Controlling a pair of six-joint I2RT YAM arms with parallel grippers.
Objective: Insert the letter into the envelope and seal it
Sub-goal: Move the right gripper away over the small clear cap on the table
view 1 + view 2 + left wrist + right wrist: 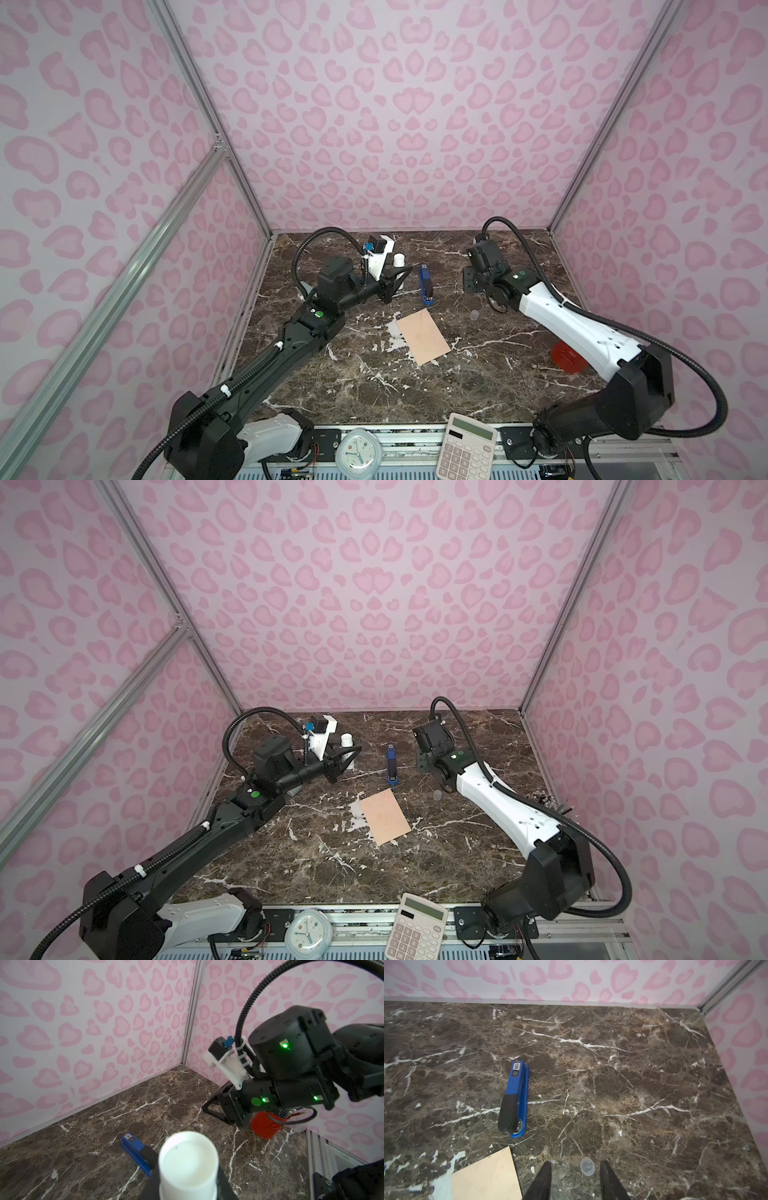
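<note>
In the middle of the dark, white-veined marble tabletop (478, 386) lies the envelope (423, 336): flat peach paper, a clean rectangle with no flap sticking out. The letter is nowhere in sight, so it's likely tucked inside, and sealing looks like the job left. Toward the back edge sits a blue plastic stapler (425, 285). The left gripper (395, 277) pinches a smooth white tube (188, 1165). The right gripper (576, 1182), jaws spread and empty, hovers by a tiny clear round cap (587, 1166).
</note>
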